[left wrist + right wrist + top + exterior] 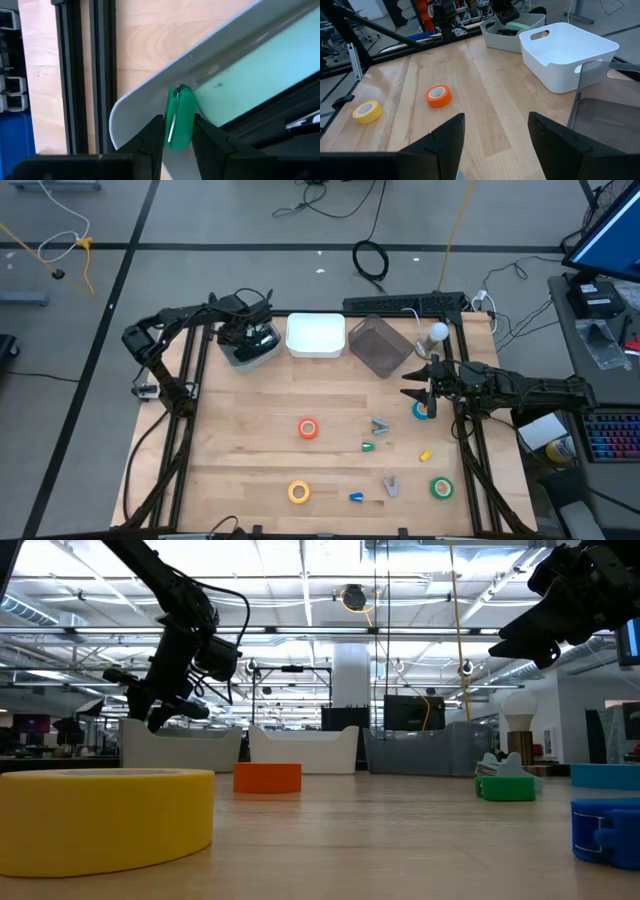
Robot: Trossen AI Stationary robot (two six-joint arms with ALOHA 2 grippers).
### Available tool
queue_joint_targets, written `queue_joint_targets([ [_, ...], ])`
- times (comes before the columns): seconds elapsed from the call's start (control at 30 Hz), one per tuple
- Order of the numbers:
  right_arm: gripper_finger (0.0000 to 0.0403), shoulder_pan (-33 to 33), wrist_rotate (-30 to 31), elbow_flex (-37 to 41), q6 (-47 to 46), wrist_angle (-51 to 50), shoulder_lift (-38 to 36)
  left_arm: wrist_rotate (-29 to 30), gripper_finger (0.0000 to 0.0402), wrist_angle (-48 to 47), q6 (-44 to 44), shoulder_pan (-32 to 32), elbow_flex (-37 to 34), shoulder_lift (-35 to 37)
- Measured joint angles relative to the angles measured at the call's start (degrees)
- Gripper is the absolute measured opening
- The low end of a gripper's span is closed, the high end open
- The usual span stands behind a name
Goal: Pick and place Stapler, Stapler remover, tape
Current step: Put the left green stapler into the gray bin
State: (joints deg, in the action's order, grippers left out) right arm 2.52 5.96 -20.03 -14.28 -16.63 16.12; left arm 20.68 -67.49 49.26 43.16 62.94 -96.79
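Pinching a small green piece [179, 119] between its fingers, the left gripper [248, 333] hangs over the rim of the grey bin [237, 356] at the table's far left corner; what the piece is cannot be made out. The right gripper [418, 383], fingers spread and empty, hovers just beside the blue tape roll [420, 410] near the right edge. The orange tape roll [308, 428] lies mid-table, well apart from both grippers, the yellow tape roll [299, 492] and the green tape roll [441, 487] nearer the front. The grey bin holds a pale green slab, mostly hidden by the left arm. The white bin [316, 335] beside it looks bare inside. Next comes a dark translucent bin [379, 345], contents unclear.
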Motion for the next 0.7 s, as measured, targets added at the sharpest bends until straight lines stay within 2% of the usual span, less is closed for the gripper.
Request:
queue_joint_targets([
  [0.6, 0.0210, 0.0, 0.0, 0.0, 0.0, 0.0, 0.0, 0.0, 0.0094, -2.9, -2.6, 0.0, 0.0, 0.0],
  [0.7, 0.0210, 0.0, 0.0, 0.0, 0.0, 0.0, 0.0, 0.1, 0.0107, -2.9, -3.1, 0.0, 0.0, 0.0],
])
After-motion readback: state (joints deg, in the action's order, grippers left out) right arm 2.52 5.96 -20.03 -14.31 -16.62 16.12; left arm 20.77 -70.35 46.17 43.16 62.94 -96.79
